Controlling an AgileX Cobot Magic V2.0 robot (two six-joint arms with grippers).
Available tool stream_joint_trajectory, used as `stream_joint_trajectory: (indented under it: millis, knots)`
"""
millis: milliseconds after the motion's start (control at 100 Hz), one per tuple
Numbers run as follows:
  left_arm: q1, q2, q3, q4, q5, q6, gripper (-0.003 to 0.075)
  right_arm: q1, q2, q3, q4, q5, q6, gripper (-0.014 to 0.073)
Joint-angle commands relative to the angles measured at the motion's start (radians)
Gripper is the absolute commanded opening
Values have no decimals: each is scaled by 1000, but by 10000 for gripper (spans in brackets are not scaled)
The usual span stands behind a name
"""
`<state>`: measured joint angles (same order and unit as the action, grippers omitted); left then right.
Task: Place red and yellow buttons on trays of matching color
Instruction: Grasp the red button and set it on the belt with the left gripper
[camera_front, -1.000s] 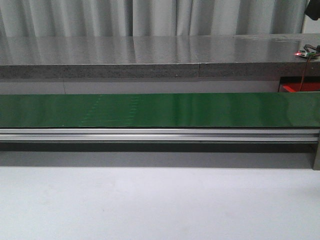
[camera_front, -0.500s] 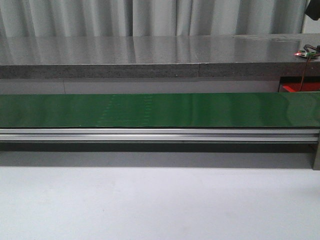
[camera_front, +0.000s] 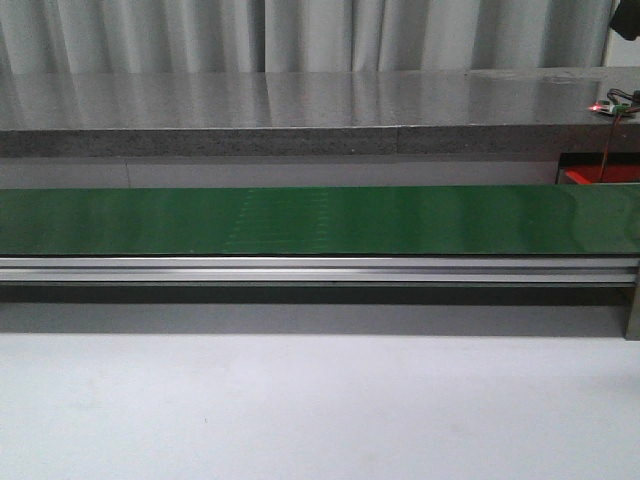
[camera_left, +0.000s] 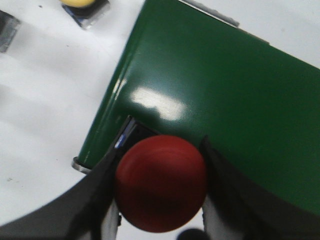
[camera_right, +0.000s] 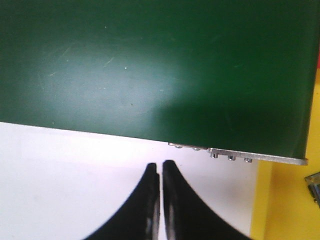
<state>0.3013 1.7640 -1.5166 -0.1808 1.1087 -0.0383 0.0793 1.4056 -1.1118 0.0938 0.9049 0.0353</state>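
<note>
Looking past our left gripper (camera_left: 159, 200), we see its jaws clenched on a round red dome-topped button (camera_left: 161, 182) held above the edge of the long green conveyor belt (camera_left: 225, 110). Its dome faces the wrist camera; being round, it shows no long axis. A yellow button on a dark square base (camera_left: 84, 6) sits on the white counter (camera_left: 45, 95), well apart. Our right gripper (camera_right: 161, 172) hangs with jaws pressed together on nothing, near a yellow tray (camera_right: 292, 200).

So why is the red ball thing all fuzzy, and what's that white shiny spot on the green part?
In the left wrist view the red button sits very close to the lens between the left gripper fingers, so it blurs; the white patch is lamp glare on the green belt. The right wrist view shows a softer glare on the belt. In the front view the grey counter mirrors the curtains.
</note>
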Motion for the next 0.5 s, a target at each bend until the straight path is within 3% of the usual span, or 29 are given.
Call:
stream_joint_trajectory:
  millis: [0,300,370,490]
  knots:
    - [-15,-29,-32,-20,-17,7,158,2,-39,-33,7,-27,-11,31]
    - [-23,18,-32,-85,-1,64,178,2,-39,-33,7,-27,-11,31]
    - [-23,18,-32,-93,-1,86,248,2,-39,-33,7,-27,-11,31]
    - [-23,18,-32,-95,1,91,445,2,-39,-33,7,-27,-11,31]
